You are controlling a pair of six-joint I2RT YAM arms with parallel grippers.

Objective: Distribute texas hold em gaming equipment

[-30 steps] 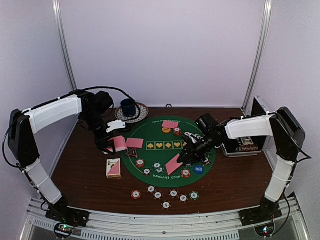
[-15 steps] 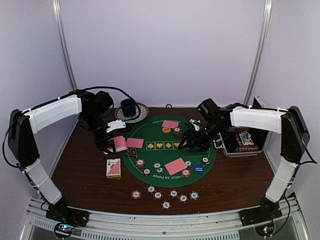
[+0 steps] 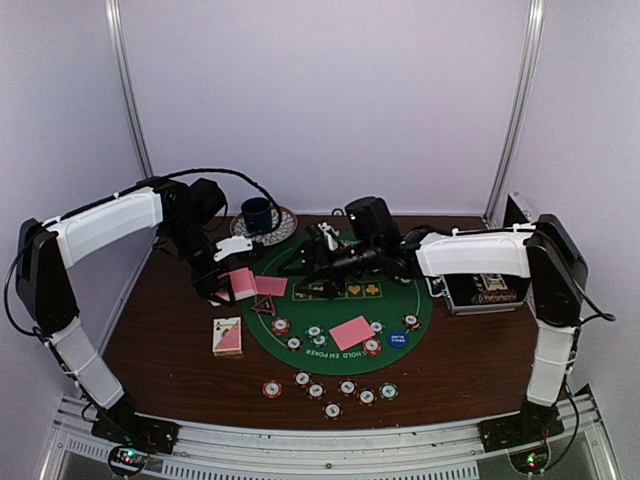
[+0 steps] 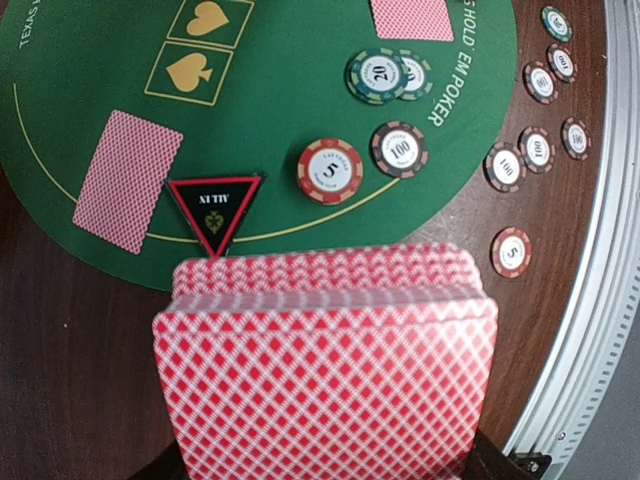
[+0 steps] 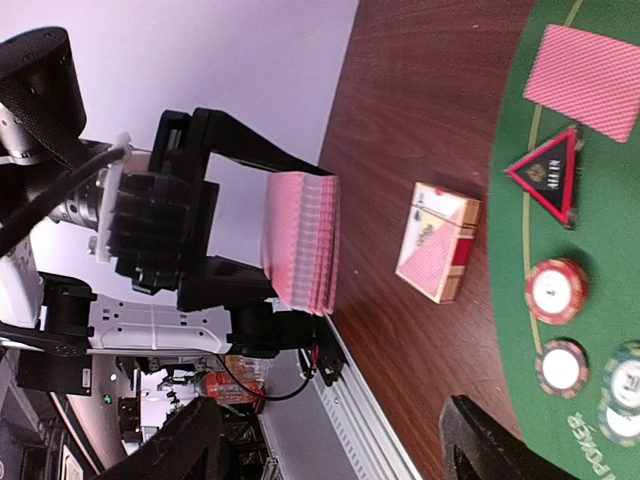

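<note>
Deck of pink-backed playing cards (image 4: 325, 340) stands on edge, slightly fanned, above bare wood just off the left rim of the green poker mat (image 4: 300, 60).

Main hazard: the stack is thick and pinched by two fingers only. A pull that catches more than the outermost card could drag several out. It could also loosen the whole stack and spill it onto the wood.

Lesser hazard: a low approach could knock the dealt card (image 4: 128, 180), the red-edged black triangle marker (image 4: 215, 205) or the five-marked poker chip (image 4: 330, 170), all lying just below.

Left gripper (image 3: 228, 284) is clamped on the deck. Right gripper (image 3: 303, 262) hangs over the mat near the deck without touching it, jaws wide and empty.
</note>
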